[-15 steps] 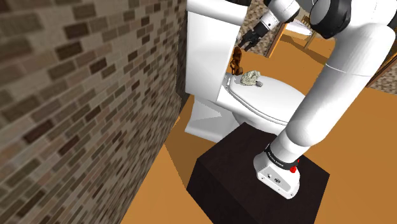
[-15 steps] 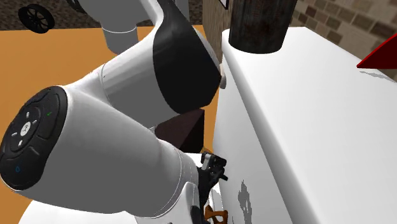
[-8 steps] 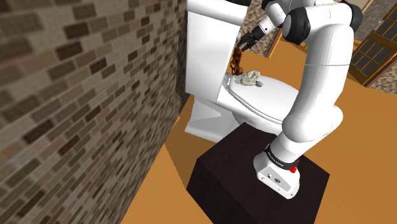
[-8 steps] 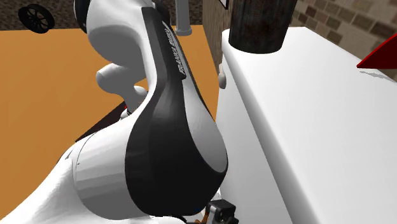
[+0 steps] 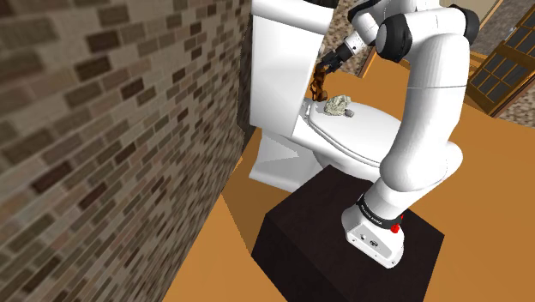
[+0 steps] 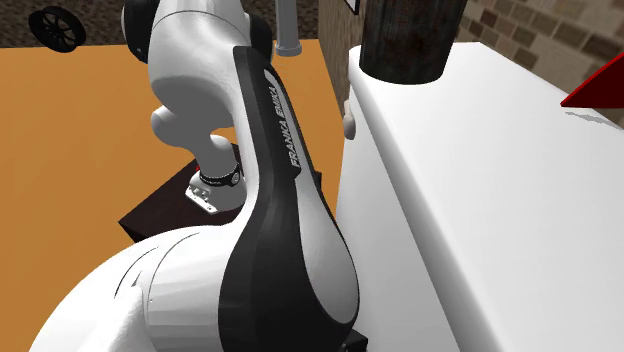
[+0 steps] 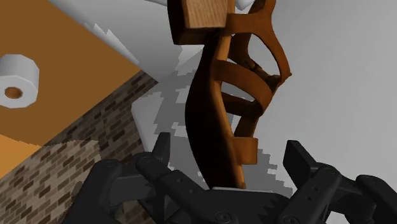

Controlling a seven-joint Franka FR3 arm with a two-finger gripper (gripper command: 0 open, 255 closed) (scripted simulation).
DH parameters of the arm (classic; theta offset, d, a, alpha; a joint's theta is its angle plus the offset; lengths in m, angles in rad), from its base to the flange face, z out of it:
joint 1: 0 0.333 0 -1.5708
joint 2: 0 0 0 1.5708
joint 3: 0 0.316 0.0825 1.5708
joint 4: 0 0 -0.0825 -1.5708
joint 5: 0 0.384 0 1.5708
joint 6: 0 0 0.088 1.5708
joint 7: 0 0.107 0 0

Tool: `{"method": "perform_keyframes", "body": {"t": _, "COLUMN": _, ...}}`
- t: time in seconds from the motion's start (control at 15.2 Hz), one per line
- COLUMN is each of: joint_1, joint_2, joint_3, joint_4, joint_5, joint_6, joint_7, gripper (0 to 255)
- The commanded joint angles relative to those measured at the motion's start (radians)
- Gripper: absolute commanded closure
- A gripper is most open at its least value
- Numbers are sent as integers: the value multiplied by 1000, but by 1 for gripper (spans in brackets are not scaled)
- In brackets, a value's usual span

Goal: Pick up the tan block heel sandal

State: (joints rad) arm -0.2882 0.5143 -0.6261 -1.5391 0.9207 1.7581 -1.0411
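Arm (image 5: 429,94) swung upright; sandal (image 7: 216,121) unmoved. Gripper (image 7: 229,147) open, straddling sandal, no contact. Risk: thin sole twists out on closing.

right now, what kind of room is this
Most likely a bathroom: a white toilet with its tank beside a brick wall, and a toilet paper roll.

White capitals reading FRANKA EMIKA run lengthwise along the dark strip of the arm link (image 6: 283,115) that crosses the second exterior view. In the shoulder view, the dark band (image 5: 375,212) around the foot of the arm, just above its white base, carries a line of small white lettering that is too small to make out.
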Motion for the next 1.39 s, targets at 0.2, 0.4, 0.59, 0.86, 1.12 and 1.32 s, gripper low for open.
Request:
{"method": "perform_keyframes", "body": {"t": 0.2, "joint_1": 0, "joint_2": 1, "joint_3": 1, "joint_4": -2, "joint_5": 1, "joint_6": 3, "joint_7": -2, "gripper": 255}}
{"method": "perform_keyframes", "body": {"t": 0.4, "joint_1": 0, "joint_2": 2, "joint_3": 1, "joint_4": -1, "joint_5": 2, "joint_6": 3, "joint_7": -2, "gripper": 255}}
{"method": "perform_keyframes", "body": {"t": 0.59, "joint_1": -1, "joint_2": 2, "joint_3": 0, "joint_4": -2, "joint_5": 1, "joint_6": 2, "joint_7": -3, "gripper": 255}}
{"method": "perform_keyframes", "body": {"t": 0.86, "joint_1": -1, "joint_2": -15, "joint_3": -6, "joint_4": 26, "joint_5": -13, "joint_6": -29, "joint_7": 25, "gripper": 255}}
{"method": "perform_keyframes", "body": {"t": 1.12, "joint_1": -4, "joint_2": -29, "joint_3": -12, "joint_4": 58, "joint_5": -26, "joint_6": -61, "joint_7": 53, "gripper": 255}}
{"method": "perform_keyframes", "body": {"t": 1.32, "joint_1": -7, "joint_2": -37, "joint_3": -15, "joint_4": 84, "joint_5": -33, "joint_6": -87, "joint_7": 74, "gripper": 255}}
